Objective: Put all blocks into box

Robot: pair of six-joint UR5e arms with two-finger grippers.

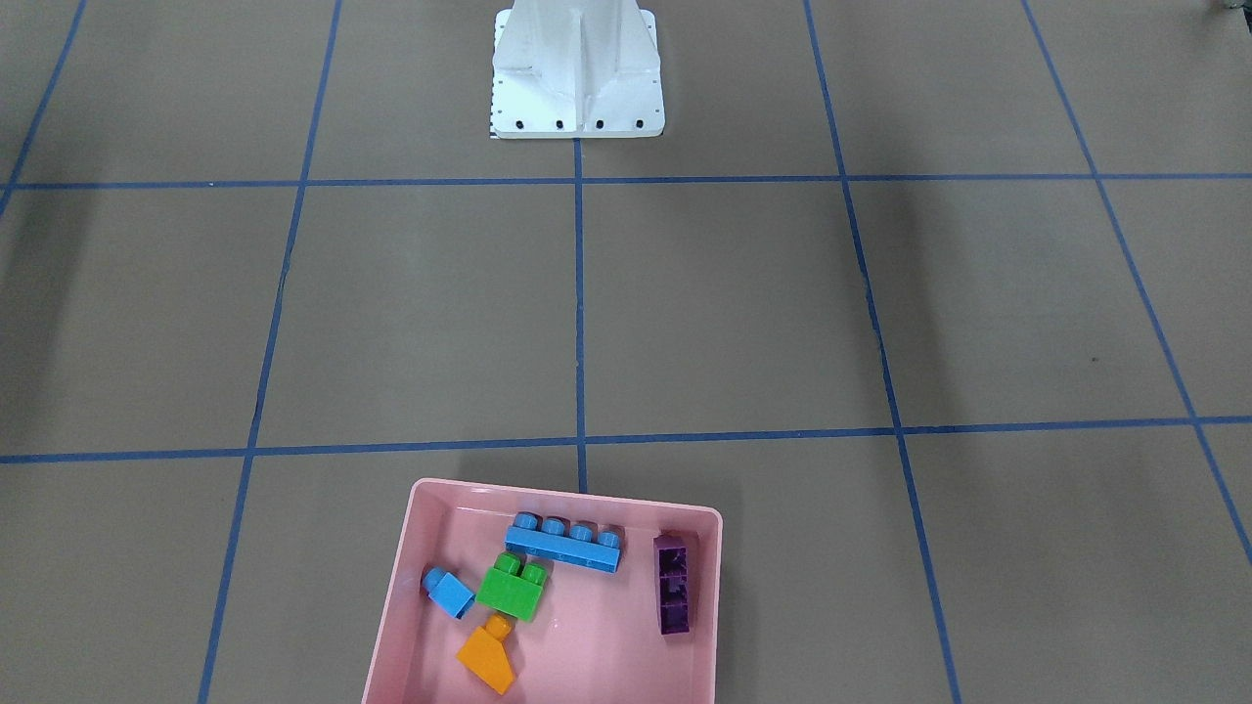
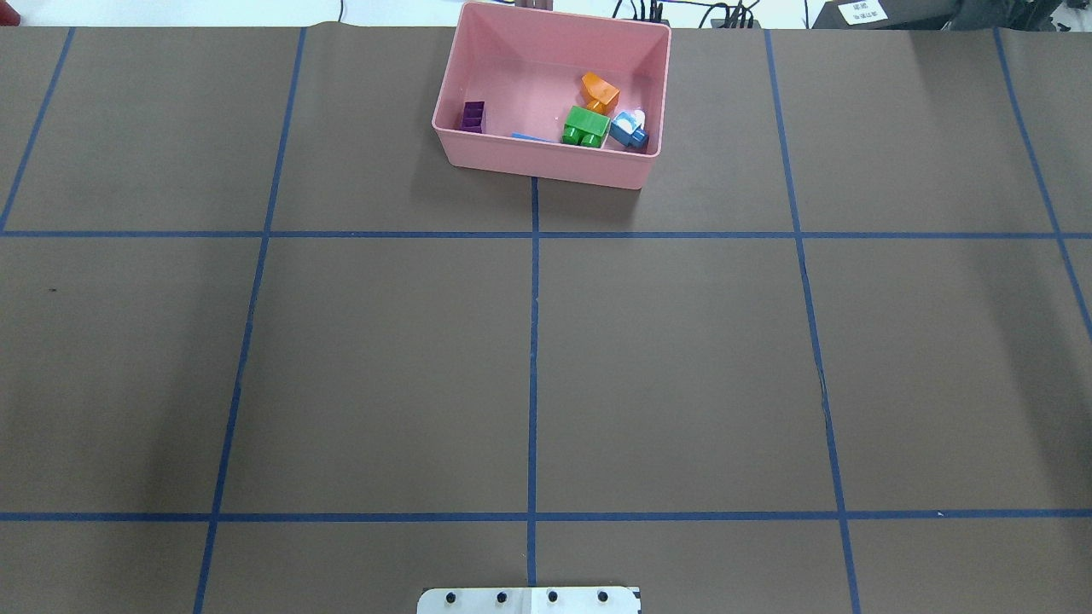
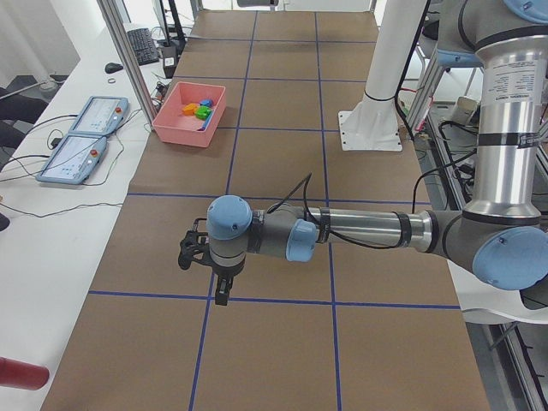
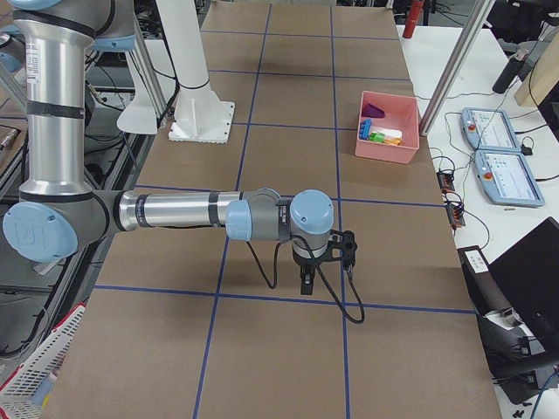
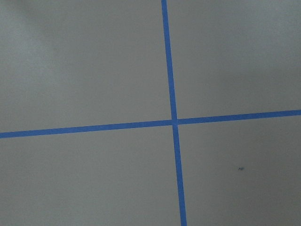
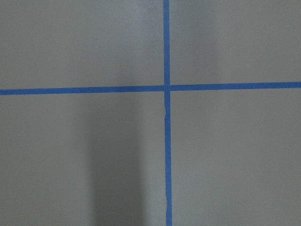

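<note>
The shallow pink plastic box (image 1: 416, 587) sits at 6 o'clock in the front-facing view, on the brown paper table cover (image 1: 743, 313), and holds all five bricks. The green two-stud plastic brick (image 1: 513, 587) lies near the middle. The long blue four-stud bar (image 1: 564, 548) touches it at 12 o'clock, the small blue one-stud cube (image 1: 449, 593) is just beside it at 9 o'clock, and the orange sloped brick (image 1: 486, 657) meets it at 6 o'clock. The dark purple long brick (image 1: 675, 584) lies apart at 3 o'clock, along the wall, hollow side up.

Blue tape lines (image 1: 579, 293) grid the cover. The white metal base (image 1: 577, 88) stands at 12 o'clock, well apart from the box.

In the side views the left gripper (image 3: 221, 295) and right gripper (image 4: 305, 285) point down over tape crossings, far from the box; whether their pincers are wide or narrow I cannot tell. Two grey tablet-like handsets (image 3: 81, 141) lie on the white bench beside the box
</note>
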